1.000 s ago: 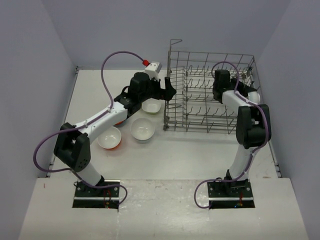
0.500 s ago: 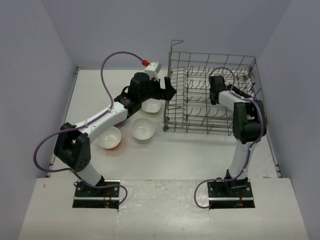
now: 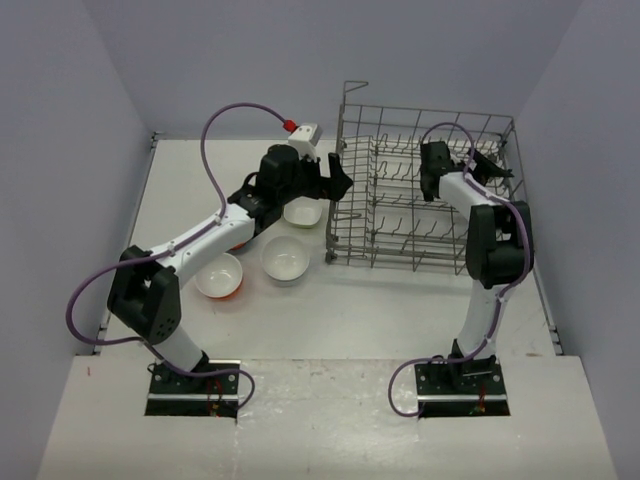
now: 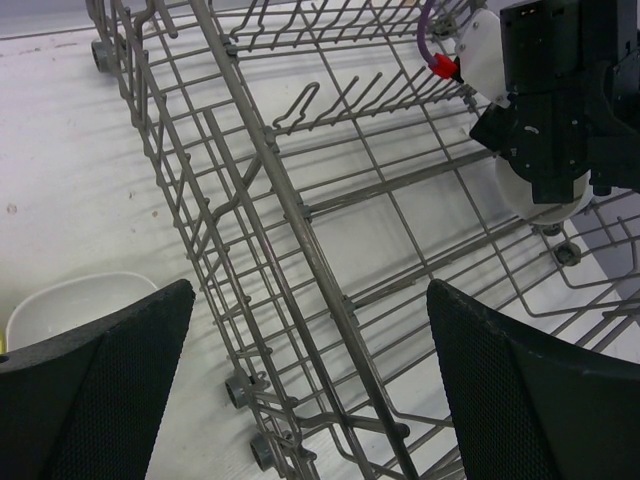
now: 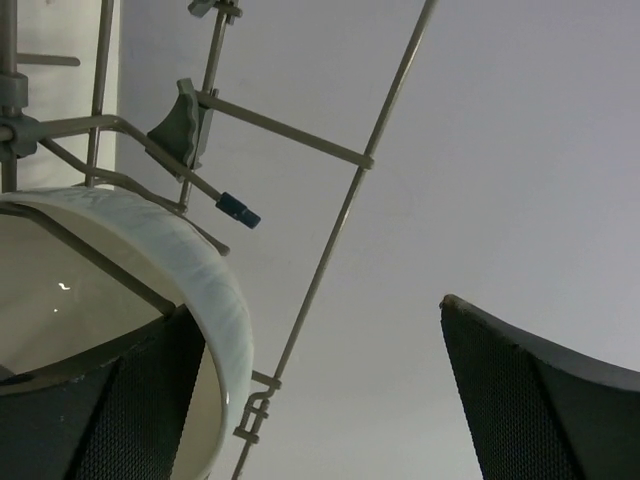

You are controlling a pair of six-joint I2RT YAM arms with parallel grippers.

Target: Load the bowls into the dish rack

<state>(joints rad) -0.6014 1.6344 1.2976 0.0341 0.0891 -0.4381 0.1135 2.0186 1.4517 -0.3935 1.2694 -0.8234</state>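
The grey wire dish rack (image 3: 400, 215) stands at the back right. My right gripper (image 3: 490, 166) is inside its far right end and open. Next to its left finger, a white round bowl (image 5: 150, 260) stands on edge among the rack wires (image 5: 345, 205); the other finger is well apart. The same bowl (image 4: 530, 195) shows below that gripper in the left wrist view. My left gripper (image 3: 345, 185) hangs open over the rack's left wall (image 4: 300, 210), holding nothing. On the table lie a white squarish bowl (image 3: 303, 213), a white round bowl (image 3: 284, 259) and an orange bowl with white inside (image 3: 219, 276).
The left arm (image 3: 215, 230) stretches above the bowls on the table. The rack rests on small wheels (image 4: 238, 388). Grey walls close the table at the back and on both sides.
My right gripper has opened and let go of the white bowl in the rack's far right end. The left arm has stayed in place.
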